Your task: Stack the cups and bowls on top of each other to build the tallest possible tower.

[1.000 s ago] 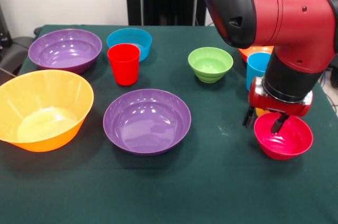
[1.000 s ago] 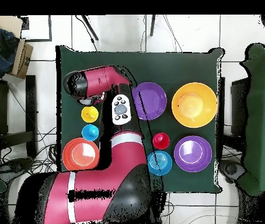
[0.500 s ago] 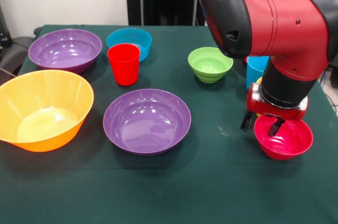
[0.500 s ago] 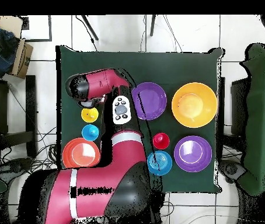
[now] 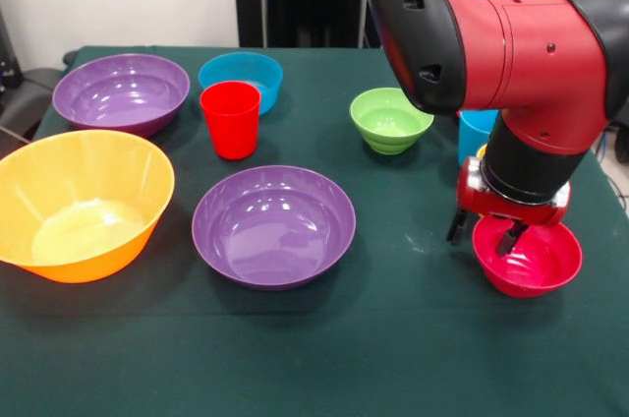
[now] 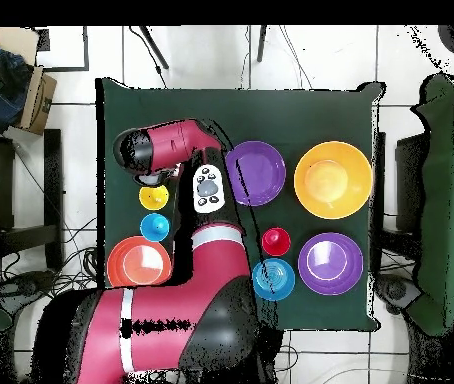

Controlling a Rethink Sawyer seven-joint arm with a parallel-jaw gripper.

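Magenta-pink bowl [image 5: 528,260]: sitting upright at the near right of the counter [image 5: 393,358]. The hand [image 5: 484,231] is hanging over its left rim, fingers spread and released, one fingertip outside the rim and one dipping inside; contact with the rim cannot be told.

Light blue cup [image 5: 474,129]: standing just behind the arm [image 5: 511,43], mostly hidden by it. A sliver of yellow is peeking out beside the wrist; the overhead view is showing a yellow cup [image 6: 153,197] next to the light blue one.

Green bowl [image 5: 391,119]: resting far centre, apart from the rest.

Red cup [image 5: 230,119]: standing upright, just in front of the blue bowl [image 5: 241,75].

Purple bowls: one [image 5: 273,224] lying near centre, one [image 5: 121,91] sitting far left.

Yellow-orange bowl [image 5: 81,203]: resting near left, largest of the set.

Orange bowl [image 6: 139,263]: showing only from overhead, beside the arm's base.
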